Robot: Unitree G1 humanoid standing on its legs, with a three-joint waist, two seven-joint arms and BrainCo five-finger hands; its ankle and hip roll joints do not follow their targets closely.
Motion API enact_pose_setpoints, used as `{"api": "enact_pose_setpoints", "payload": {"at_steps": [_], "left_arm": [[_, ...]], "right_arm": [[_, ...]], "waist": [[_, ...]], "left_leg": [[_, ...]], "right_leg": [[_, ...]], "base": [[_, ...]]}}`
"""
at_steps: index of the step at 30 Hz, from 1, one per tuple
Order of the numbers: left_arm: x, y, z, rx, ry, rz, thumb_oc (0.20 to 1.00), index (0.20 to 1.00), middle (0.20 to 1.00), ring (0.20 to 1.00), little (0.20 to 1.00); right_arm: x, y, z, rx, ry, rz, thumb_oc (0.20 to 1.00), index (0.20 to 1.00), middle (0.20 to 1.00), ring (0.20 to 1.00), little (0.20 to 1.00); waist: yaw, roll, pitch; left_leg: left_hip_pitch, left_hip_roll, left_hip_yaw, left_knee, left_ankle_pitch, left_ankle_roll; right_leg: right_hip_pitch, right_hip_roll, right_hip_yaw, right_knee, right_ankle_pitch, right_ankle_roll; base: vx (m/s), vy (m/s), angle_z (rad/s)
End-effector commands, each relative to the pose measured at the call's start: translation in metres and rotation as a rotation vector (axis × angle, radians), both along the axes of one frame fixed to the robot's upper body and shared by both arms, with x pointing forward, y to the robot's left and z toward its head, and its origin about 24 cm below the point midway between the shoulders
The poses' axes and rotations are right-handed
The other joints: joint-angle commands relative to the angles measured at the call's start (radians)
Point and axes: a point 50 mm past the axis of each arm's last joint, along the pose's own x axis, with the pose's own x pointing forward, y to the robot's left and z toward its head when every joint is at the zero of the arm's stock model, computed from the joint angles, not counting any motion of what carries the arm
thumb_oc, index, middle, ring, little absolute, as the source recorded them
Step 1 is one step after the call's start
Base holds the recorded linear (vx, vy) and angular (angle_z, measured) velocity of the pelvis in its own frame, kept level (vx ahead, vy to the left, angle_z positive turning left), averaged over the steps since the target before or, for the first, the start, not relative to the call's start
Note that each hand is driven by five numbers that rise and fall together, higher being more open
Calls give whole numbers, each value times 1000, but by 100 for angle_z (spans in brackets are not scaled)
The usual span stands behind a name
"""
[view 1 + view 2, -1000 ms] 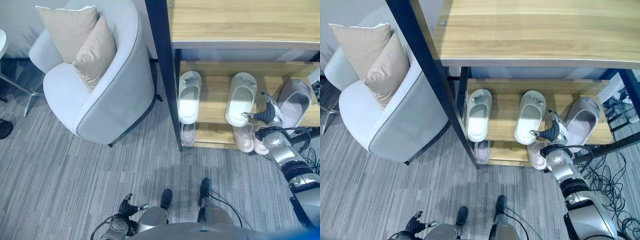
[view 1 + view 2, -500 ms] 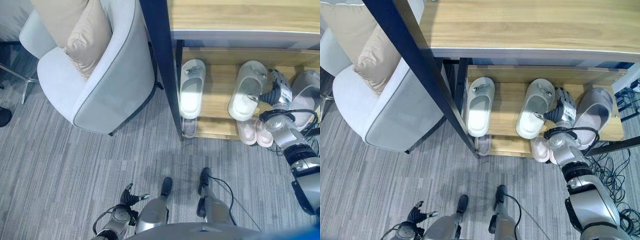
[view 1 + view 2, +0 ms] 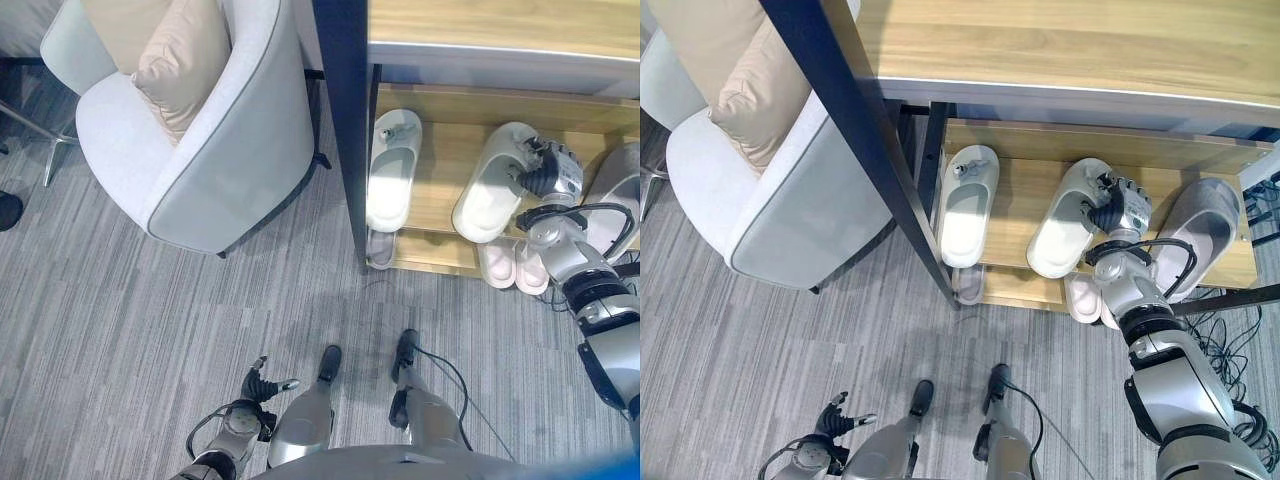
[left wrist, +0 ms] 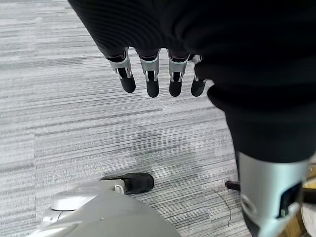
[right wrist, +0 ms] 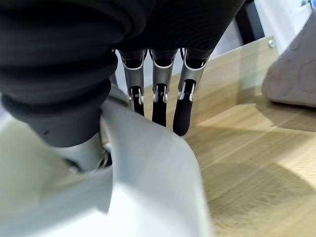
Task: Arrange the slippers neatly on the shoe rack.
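A white slipper (image 3: 488, 192) lies slanted on the middle shelf (image 3: 440, 160) of the shoe rack, toe toward the back. My right hand (image 3: 547, 172) is at its toe strap. In the right wrist view my fingers (image 5: 160, 94) lie over the strap of the white slipper (image 5: 153, 187) and the thumb sits under it, pinching it. A second white slipper (image 3: 392, 170) lies straight at the shelf's left end. A grey slipper (image 3: 618, 195) lies on its right end. My left hand (image 3: 262, 386) hangs low over the carpet, fingers (image 4: 150, 81) straight.
A pink pair (image 3: 512, 266) and a grey slipper (image 3: 380, 248) sit on the lower shelf. The rack's dark post (image 3: 345, 110) stands left of the slippers, with a wooden top board (image 3: 1090, 45) above. A pale armchair (image 3: 220, 150) with cushions stands to the left.
The camera has shifted. My right hand has moved from beside the white slipper onto its toe strap. That slipper now lies more slanted, with its toe further right.
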Motion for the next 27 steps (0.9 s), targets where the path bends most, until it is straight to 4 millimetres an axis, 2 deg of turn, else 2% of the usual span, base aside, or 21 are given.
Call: {"api": "enact_pose_setpoints", "payload": {"at_steps": [1, 9, 15, 26, 27], "left_arm": [[7, -12, 0, 12, -12, -39, 1000, 1000, 1000, 1000, 1000], [11, -18, 1, 23, -29, -61, 1000, 1000, 1000, 1000, 1000], [12, -21, 1, 20, -27, -61, 1000, 1000, 1000, 1000, 1000], [15, -22, 2, 17, -35, -61, 1000, 1000, 1000, 1000, 1000], [33, -17, 9, 22, -79, -36, 1000, 1000, 1000, 1000, 1000]], "right_arm": [[0, 4, -6, -68, 36, 12, 200, 200, 200, 200, 200], [-8, -2, -5, -128, -37, -30, 200, 200, 200, 200, 200], [-9, 11, 9, -172, -118, 23, 200, 200, 200, 200, 200], [-3, 19, 23, -162, -164, 38, 200, 200, 200, 200, 200], [0, 27, 34, -176, -185, 79, 200, 200, 200, 200, 200]], "waist": [[28, -42, -3], [27, -36, 3], [27, -40, 2], [43, -56, 3], [31, -62, 0]], "left_leg": [[-43, -35, 15, -10, 24, -17], [-46, -41, 9, -10, 25, -15], [-44, -42, 8, -10, 21, -12], [-65, -48, -8, -10, 25, -13], [-67, -48, -4, -10, 22, -14]], "right_leg": [[165, -7, -6, 7, -189, 85], [163, -14, -10, 7, -186, 88], [166, -18, -10, 7, -185, 89], [152, -22, -29, 7, -182, 92], [149, -22, -25, 7, -182, 93]], "base": [[-17, 21, 5], [-28, 26, 5], [-8, 8, 3], [2, 6, 2], [1, 26, 8]]}}
